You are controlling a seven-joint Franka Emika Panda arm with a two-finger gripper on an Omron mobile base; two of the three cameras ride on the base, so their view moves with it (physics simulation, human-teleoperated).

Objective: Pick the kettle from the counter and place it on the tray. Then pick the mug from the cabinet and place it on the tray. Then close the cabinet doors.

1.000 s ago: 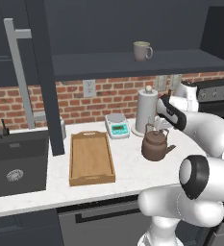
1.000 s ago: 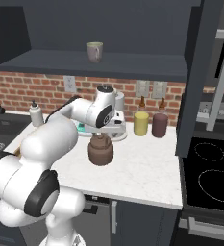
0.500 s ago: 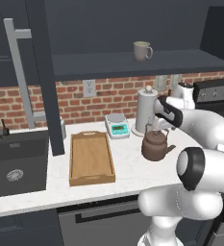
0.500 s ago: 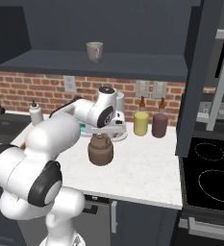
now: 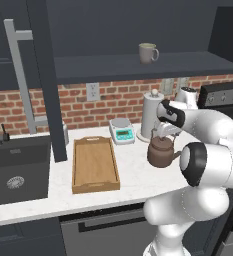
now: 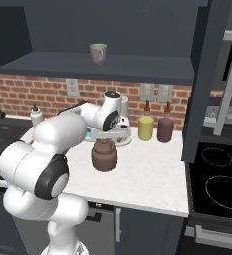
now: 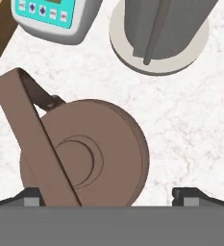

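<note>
hovering wide open just above the kettle (image 7: pixel 84 153), empty hand (image 7: pixel 108 194), tray (image 5: pixel 94 164) well to its left on the counter (image 5: pixel 133 177)

2 rear base views share the counter (image 5: pixel 138 175); hand view looks straight down, close.

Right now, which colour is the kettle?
Dark brown; the kettle shows best in the hand view.
</note>
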